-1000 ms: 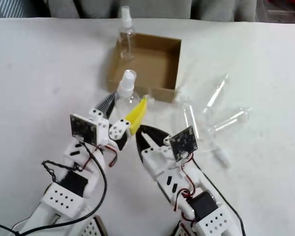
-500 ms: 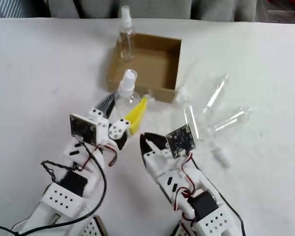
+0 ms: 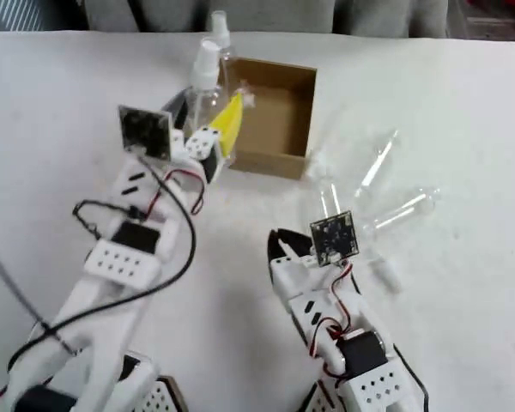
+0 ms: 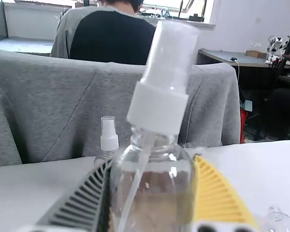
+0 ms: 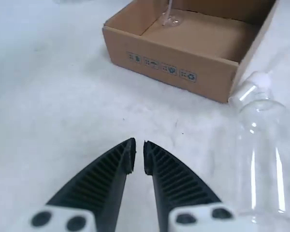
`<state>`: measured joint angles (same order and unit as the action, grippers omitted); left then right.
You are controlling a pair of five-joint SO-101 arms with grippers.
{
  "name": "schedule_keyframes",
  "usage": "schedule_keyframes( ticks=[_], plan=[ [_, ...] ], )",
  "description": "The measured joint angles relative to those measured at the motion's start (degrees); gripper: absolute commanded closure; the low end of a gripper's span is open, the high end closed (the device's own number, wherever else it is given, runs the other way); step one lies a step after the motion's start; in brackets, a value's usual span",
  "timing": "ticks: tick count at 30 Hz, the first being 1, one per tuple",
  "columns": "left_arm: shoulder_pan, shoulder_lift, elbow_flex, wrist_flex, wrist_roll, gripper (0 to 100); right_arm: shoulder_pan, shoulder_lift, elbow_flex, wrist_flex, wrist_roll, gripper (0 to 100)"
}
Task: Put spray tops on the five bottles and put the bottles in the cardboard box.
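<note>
A capped bottle (image 4: 108, 140) stands in the cardboard box (image 3: 279, 161) just beyond my left gripper (image 3: 210, 101), whose jaws clamp a sprayer-topped bottle (image 4: 152, 183); my right gripper (image 5: 137, 157) is nearly closed and empty.

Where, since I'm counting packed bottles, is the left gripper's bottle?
High view: the bottle sits in the left gripper at the cardboard box's left edge.
</note>
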<state>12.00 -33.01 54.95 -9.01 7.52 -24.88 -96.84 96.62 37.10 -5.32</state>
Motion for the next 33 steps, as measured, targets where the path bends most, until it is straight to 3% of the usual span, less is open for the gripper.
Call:
schedule_keyframes(
  ticks=[4, 15, 27, 33],
  plan=[
    [0.00, 12.66, -5.45, -8.26, 0.00, 98, 3.25, 0.00, 0.00, 0.26, 0.00, 98.2],
    [-1.58, 43.78, -17.85, -29.19, 0.00, 98, 3.25, 0.00, 0.00, 0.26, 0.00, 98.2],
    [-5.80, 63.47, -33.23, -31.30, -0.09, 98, 3.25, 0.00, 0.00, 0.26, 0.00, 98.2],
    [-5.89, 69.63, -37.45, -36.40, -0.09, 98, 3.25, 0.00, 0.00, 0.26, 0.00, 98.2]
  ],
)
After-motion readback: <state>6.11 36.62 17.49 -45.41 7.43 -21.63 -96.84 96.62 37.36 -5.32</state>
